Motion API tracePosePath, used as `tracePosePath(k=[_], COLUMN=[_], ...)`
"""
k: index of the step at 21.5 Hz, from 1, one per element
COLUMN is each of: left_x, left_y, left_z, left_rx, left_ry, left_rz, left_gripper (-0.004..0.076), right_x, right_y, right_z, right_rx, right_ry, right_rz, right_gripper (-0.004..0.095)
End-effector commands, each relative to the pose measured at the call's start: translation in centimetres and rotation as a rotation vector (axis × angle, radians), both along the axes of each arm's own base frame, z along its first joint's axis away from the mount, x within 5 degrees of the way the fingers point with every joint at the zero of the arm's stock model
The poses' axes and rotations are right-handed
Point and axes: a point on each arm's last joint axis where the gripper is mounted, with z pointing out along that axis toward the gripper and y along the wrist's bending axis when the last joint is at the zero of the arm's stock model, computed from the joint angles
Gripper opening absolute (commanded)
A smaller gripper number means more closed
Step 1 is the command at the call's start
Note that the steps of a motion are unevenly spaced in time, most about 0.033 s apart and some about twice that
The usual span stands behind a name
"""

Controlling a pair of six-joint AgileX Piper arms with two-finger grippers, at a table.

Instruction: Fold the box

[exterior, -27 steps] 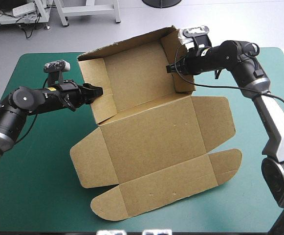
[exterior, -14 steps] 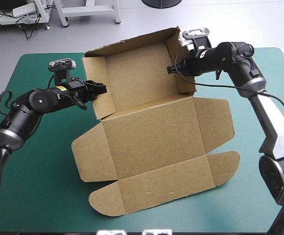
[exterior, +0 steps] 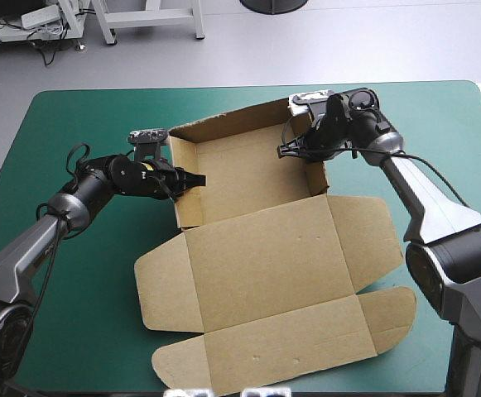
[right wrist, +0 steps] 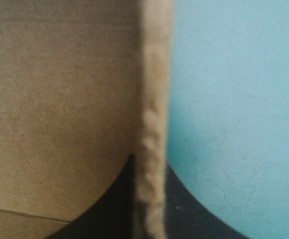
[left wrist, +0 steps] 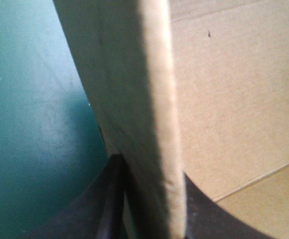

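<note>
Left gripper (exterior: pixel 195 178), right gripper (exterior: pixel 286 150) on box (exterior: pixel 242 169) walls; lid (exterior: pixel 265 256) nearward.

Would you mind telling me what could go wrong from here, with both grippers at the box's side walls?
The left gripper is still closing around its wall and the right gripper holds only a thin wall edge of the box; the board may slip out and the walls drop flat. Uneven pulling might tear or crease the walls.

Lab, teal-green work table (exterior: pixel 66 322), cabled white benches (exterior: pixel 106 22) behind
</note>
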Motion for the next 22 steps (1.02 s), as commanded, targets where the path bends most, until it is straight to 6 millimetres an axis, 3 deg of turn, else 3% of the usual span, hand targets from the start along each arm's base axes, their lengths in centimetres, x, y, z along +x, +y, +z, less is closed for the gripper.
tracePosePath(k=[1,5,9,13,15,22], left_x=[0.2,1.4,2.6,3.5,3.6,4.1], left_y=[-1.7,-2.7,-5.3,-7.9,-8.4,-8.4], left_z=[2.3,2.7,3.8,2.6,1.6,0.5], left_rx=[-0.124,-0.131,-0.063,0.197,0.321,0.345], left_ry=[-0.074,-0.029,0.024,0.166,0.22,0.244], left_rz=[0.016,-0.024,-0.15,-0.209,-0.216,-0.193], left_gripper=[0.0106,-0.0008,-0.0009,-0.0009,-0.0009,-0.0009], right_x=[-1.6,-1.4,-1.3,-1.5,-1.4,-1.2], right_y=[2.6,2.6,3.1,3.6,3.5,3.2], right_z=[3.3,2.1,0.1,-1.0,-1.5,-1.6], right_rx=[0.198,0.166,0.111,0.075,0.051,0.024], right_ry=[-0.049,0.004,0.093,0.142,0.165,0.157], right_rz=[0.016,0.013,0.046,0.022,0.003,-0.027], right_gripper=[-0.0018,-0.0018,-0.0018,-0.0018,-0.0018,-0.0018])
